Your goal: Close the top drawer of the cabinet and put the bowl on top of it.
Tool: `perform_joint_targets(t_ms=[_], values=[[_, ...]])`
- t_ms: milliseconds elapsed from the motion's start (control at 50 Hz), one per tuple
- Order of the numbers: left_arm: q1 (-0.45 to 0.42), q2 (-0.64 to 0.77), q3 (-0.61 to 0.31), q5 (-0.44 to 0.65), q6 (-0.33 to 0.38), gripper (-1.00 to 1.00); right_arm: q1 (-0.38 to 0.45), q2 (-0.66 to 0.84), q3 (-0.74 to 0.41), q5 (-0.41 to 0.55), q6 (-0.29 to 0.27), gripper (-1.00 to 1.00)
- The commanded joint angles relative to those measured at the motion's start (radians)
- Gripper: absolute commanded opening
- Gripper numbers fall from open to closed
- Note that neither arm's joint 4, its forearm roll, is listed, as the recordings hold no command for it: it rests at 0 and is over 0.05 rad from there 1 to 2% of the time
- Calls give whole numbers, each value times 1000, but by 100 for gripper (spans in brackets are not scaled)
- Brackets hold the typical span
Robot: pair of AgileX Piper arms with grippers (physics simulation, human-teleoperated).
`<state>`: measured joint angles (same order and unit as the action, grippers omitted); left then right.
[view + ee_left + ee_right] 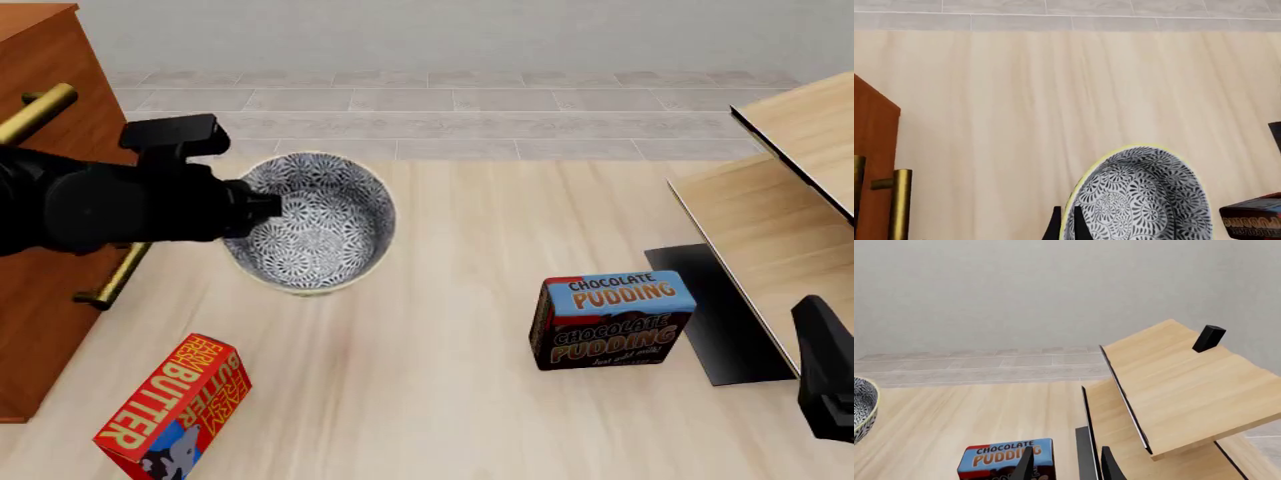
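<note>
The blue-patterned bowl [320, 228] is at the left of the table, just right of the reddish-brown cabinet [47, 60]. My left gripper [262, 206] is shut on the bowl's near-left rim. In the left wrist view its fingers [1054, 229] straddle the rim of the bowl [1141, 200]. The top drawer [60, 80] carries the upper brass handle [34, 112], and its front looks level with the cabinet face below. My right gripper [1069, 467] is open and empty at the lower right [827, 385], far from the bowl.
A chocolate pudding box [614, 320] stands right of centre, also in the right wrist view [1011, 460]. A red butter box [174, 412] lies front left. A pale wooden shelf unit [787, 190] fills the right side, with a small black block [1208, 338] on it.
</note>
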<state>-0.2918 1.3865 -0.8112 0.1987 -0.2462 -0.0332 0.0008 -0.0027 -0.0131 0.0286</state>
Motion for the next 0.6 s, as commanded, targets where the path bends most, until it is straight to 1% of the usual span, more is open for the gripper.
perform_joint_targets(t_ms=[20, 40, 80, 120, 140, 160, 180, 200, 220, 360, 420, 480, 520, 540, 600], values=[[35, -57, -73, 79, 0, -100, -1, 0, 0, -4, -3, 100], [47, -66, -80, 83, 24, -100, -1, 0, 0, -4, -4, 100], [43, -78, -91, 101, 16, -100, 0, 0, 1, -6, -3, 100], [50, -95, -103, 115, 24, -100, -1, 0, 0, -5, -2, 100], [54, -96, -108, 125, 13, -100, -1, 0, 1, -6, -3, 100], [60, -93, -114, 141, -17, -100, 0, 0, 0, -5, -3, 100], [57, -98, -118, 148, -24, -100, 0, 0, 0, -5, -3, 100], [52, -104, -123, 157, -14, -100, -1, 0, -1, -5, -3, 100], [52, -127, -127, 154, 21, -100, -1, 0, 1, -6, -2, 100], [29, -163, -152, 196, -12, -100, -2, 0, 0, -5, -1, 100], [24, -185, -164, 206, 3, -100, -3, 0, -2, -4, -1, 100], [12, -203, -185, 234, -14, -100, -4, 0, 0, -6, 0, 100], [14, -197, -194, 253, -46, -100, -3, 0, 0, -6, 0, 100], [31, -198, -215, 277, -59, -100, -3, 0, 0, -6, 0, 100], [29, -203, -237, 302, -64, -100, -2, 0, 0, -5, 0, 100]])
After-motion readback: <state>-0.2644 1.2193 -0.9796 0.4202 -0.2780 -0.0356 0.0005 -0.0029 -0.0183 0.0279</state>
